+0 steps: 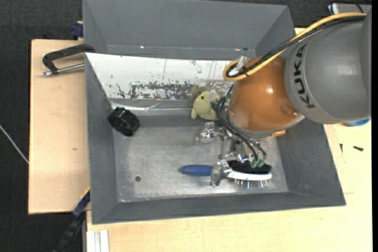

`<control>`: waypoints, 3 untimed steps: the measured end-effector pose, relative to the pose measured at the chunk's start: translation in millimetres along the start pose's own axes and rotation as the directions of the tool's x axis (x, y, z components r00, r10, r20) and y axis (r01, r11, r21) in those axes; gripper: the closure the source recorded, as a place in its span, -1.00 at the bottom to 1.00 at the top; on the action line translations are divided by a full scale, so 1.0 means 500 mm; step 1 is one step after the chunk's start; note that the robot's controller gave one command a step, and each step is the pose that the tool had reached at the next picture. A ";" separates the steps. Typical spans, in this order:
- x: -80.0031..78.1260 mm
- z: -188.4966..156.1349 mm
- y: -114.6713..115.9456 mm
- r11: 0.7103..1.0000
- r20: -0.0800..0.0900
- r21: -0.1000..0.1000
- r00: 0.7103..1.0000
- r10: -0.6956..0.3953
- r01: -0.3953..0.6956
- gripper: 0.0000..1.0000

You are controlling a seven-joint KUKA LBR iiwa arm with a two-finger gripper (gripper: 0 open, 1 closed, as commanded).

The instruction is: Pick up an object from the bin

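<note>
My gripper (pixel 212 155) hangs low over the right half of the bin floor, under the arm's orange cover. Its two metal fingers stand apart, one fingertip (pixel 207 134) toward the back and the other at the brush's neck near the front wall. Nothing sits between them. The brush (pixel 198 171) lies flat along the front wall, its blue handle pointing left and its black-and-white bristle head at the right. A small yellow plush toy (pixel 202 106) rests against the back wall, just behind the gripper and apart from it.
A black, roughly cylindrical cap-like object (pixel 123 121) lies at the bin's back left, far from the gripper. The arm and its cover hide the bin's right side. Bare floor stretches across the left and middle.
</note>
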State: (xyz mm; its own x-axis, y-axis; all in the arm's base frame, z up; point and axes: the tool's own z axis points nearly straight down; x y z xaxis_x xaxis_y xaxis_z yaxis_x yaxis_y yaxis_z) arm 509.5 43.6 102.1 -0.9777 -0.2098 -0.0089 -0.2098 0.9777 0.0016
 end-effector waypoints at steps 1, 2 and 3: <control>0.045 0.002 -0.141 0.999 -0.008 0.004 0.999 0.041 -0.041 -1.00; 0.062 0.059 -0.145 0.993 -0.009 0.000 0.993 0.116 -0.116 -1.00; 0.060 0.057 -0.144 0.993 -0.006 0.001 0.993 0.115 -0.115 -1.00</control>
State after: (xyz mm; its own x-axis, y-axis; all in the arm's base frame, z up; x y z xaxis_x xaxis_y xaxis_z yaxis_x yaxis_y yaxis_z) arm 495.7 -32.8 73.3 -0.9954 -0.0962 -0.0024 -0.0962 0.9954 0.0016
